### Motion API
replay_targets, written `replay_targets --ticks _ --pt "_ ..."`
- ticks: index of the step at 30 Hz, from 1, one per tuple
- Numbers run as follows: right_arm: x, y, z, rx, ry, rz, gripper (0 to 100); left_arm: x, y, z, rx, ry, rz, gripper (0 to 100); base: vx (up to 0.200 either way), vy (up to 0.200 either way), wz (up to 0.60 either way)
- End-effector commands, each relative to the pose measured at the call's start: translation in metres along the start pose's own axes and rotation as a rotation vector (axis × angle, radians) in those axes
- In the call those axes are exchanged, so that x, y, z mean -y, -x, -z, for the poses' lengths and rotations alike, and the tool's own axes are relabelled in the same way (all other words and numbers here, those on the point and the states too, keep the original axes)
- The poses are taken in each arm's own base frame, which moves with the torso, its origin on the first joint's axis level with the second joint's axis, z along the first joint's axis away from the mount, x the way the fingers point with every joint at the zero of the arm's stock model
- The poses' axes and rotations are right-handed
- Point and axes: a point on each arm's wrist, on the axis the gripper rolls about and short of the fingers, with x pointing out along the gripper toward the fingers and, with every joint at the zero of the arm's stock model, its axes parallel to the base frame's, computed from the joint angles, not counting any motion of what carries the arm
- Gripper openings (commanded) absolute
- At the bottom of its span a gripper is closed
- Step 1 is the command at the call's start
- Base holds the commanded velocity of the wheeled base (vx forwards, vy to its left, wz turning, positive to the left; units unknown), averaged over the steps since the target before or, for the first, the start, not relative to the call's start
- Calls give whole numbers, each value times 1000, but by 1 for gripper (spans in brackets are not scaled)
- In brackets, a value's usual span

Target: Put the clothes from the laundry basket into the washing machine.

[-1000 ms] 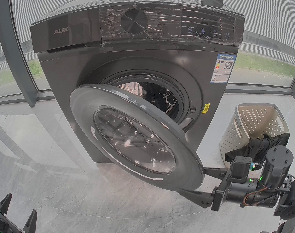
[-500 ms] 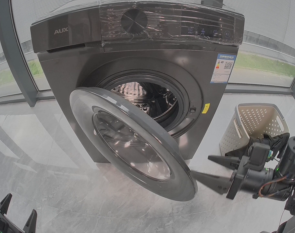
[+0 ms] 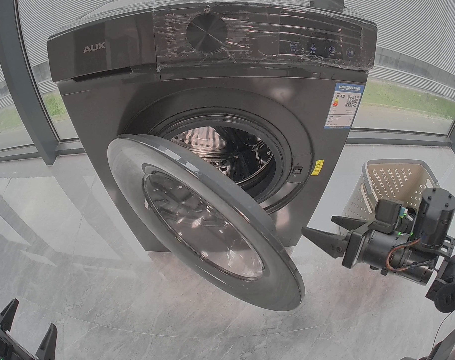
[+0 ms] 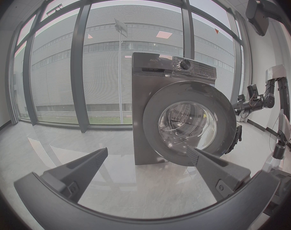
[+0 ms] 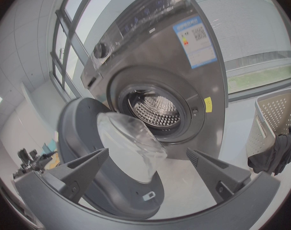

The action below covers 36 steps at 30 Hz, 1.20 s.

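Clothes: one dark garment point(image 5: 276, 154) draped over the near rim of the laundry basket point(image 3: 398, 163), hanging down its outer wall, long axis roughly left to right. In the head view the basket stands at the right of the frame, just beside the washing machine point(image 3: 212, 76); the right wrist sits in front of the spot where the garment hangs.

Right gripper point(image 3: 323, 227): fingers spread wide, nothing between them. They point toward frame left, at the gap between the basket and the edge of the open door point(image 3: 202, 216). So the garment lies behind and to the side of the fingertips, not ahead of them.

Judgement: the arm must turn back toward the basket rim before it can grip, closing across the drape.

Drum point(image 3: 232, 151): open to view past the swung-out door; no clothes made out inside.

Left gripper point(image 3: 31, 316): lower left corner of the frame, fingers apart and empty, well away from the basket. The right arm is clearly the nearer.
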Motion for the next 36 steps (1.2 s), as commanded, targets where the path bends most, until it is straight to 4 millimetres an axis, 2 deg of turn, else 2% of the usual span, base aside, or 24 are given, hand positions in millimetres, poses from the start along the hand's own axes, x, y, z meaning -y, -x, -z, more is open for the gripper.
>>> replay_targets --ticks 1,3,10,12,15,18,20,21,22,26,36 --pt "9 -19 31 -126 33 24 100 0 0 5 -2 0 0 100 0 0 0" --pt "-4 -17 39 -142 49 -30 100 0 0 5 -2 0 0 100 0 0 0" --pt "-28 -2 61 -214 73 -135 100 0 0 5 0 0 -1 100 0 0 0" --pt "-35 2 65 -213 77 -171 100 0 0 5 0 0 0 100 0 0 0" --pt "-35 -2 61 -183 78 -152 100 0 0 5 0 0 -1 100 0 0 0" --pt "-31 -12 54 -134 74 -101 100 0 0 5 0 0 0 100 0 0 0" --pt "-23 -26 51 -115 68 -56 100 0 0 5 -2 0 0 100 0 0 0" --pt "-23 -26 51 -115 68 -56 100 0 0 5 -2 0 0 100 0 0 0" --pt "-20 -38 51 -110 67 -41 100 0 0 5 -2 0 0 100 0 0 0" --pt "-13 -59 55 -114 63 -17 100 0 0 5 -2 0 0 100 0 0 0" --pt "12 -108 67 -124 51 34 100 0 0 5 0 0 0 100 -180 0 0"
